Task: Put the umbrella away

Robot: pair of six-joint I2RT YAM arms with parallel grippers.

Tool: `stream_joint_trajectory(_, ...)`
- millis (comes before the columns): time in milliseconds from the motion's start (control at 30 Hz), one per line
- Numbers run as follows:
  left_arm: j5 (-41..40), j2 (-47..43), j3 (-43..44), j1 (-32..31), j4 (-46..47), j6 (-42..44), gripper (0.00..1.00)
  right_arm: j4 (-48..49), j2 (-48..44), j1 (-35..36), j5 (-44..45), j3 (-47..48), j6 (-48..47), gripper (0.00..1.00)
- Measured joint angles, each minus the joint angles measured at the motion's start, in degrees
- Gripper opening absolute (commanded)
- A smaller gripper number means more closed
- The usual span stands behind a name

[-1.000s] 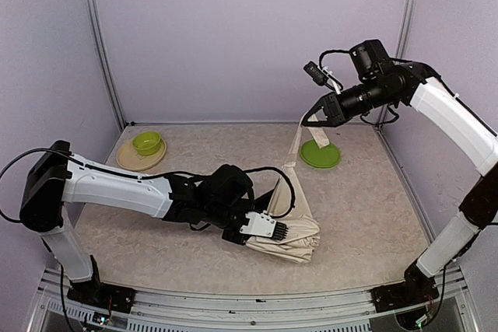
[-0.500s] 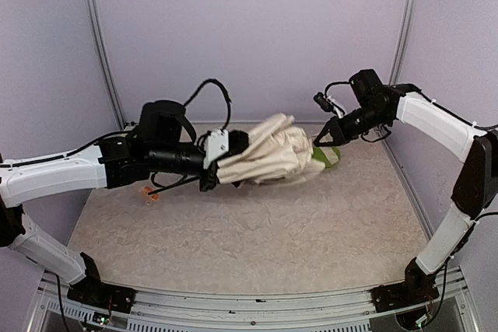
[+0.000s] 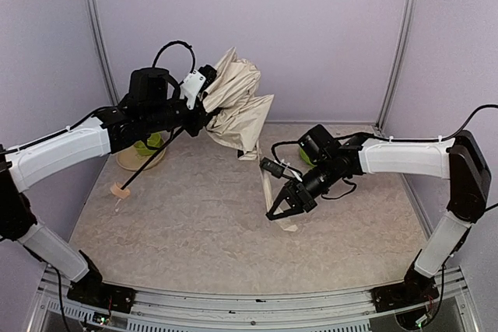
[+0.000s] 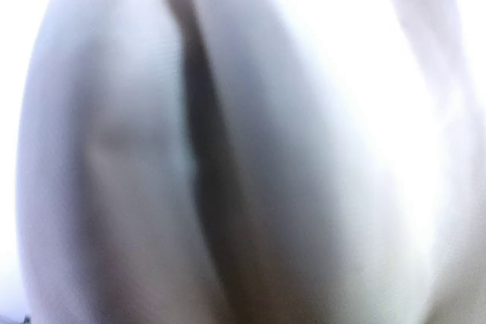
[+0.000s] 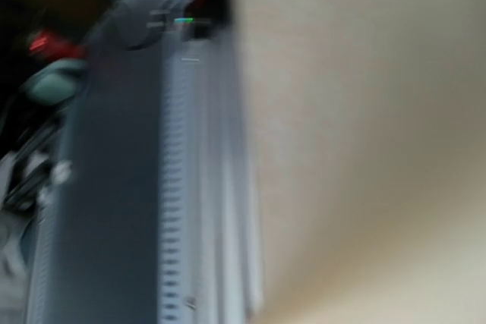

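One umbrella [image 3: 233,106] aslant, handle [image 3: 119,190] lower-left

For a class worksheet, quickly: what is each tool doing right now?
Left tool: closed on the umbrella, holding it aloft.
Right tool: closed, seemingly pinching its hanging strap.

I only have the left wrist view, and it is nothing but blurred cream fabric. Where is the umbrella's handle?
Observer: The left gripper holds the umbrella aloft near the back wall. Its shaft slants down-left, and the wooden handle is down at the table.
Operator: And the right arm?
Observer: The right gripper is shut low over the table, seemingly pinching the cream strap that hangs from the canopy.
Operator: Anything near the handle?
Observer: A green bowl on a tan plate sits just behind it, not touching.
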Motion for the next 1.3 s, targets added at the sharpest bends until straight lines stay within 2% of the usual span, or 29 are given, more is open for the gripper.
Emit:
stream_joint_trajectory(133, -5.7, 4.0, 1.9, 0.0, -4.0, 0.5, 0.0, 4.7, -0.3, 3.5, -3.9, 0.0, 0.7, 0.0)
stream_joint_trajectory(333, -13.3, 8.9, 2.0, 0.0, -5.8, 3.2, 0.0, 12.5, -4.1, 4.0, -7.4, -0.3, 7.0, 0.0)
stream_joint_trajectory(467, -14.0, 13.1, 2.1, -0.8, -5.8, 3.9, 0.0, 21.6, -6.1, 5.0, -8.9, 0.5, 13.6, 0.0)
stream_joint_trajectory(567, -13.3, 14.3, 2.1, -1.2, -5.7, 3.1, 0.0, 22.3, -6.1, 5.0, -7.8, 2.0, 15.7, 0.0)
stream_joint_trajectory(667, -14.5, 14.1, 2.1, -1.1, -4.5, 2.8, 0.0, 22.9, -6.8, 3.2, -4.1, -0.5, 18.0, 0.06)
stream_joint_trajectory(833, -17.4, 12.3, 1.6, -3.1, -3.6, 6.4, 0.0, 26.3, -7.4, -3.0, 1.5, -20.6, 22.5, 0.15)
stream_joint_trajectory(900, -18.4, 10.7, 1.7, -6.1, -4.7, 8.9, 0.0, 27.0, -6.3, -4.0, 2.9, -25.0, 23.2, 0.18)
stream_joint_trajectory(1100, -18.7, 9.0, 7.5, -16.7, -12.0, 13.8, 0.0, 32.3, -5.8, -6.0, 5.9, -24.2, 21.9, 0.25)
stream_joint_trajectory(1300, -18.7, 8.9, 14.2, -18.6, -20.1, 15.3, 0.0, 34.9, -7.7, -10.3, 11.6, -24.3, 19.8, 0.36)
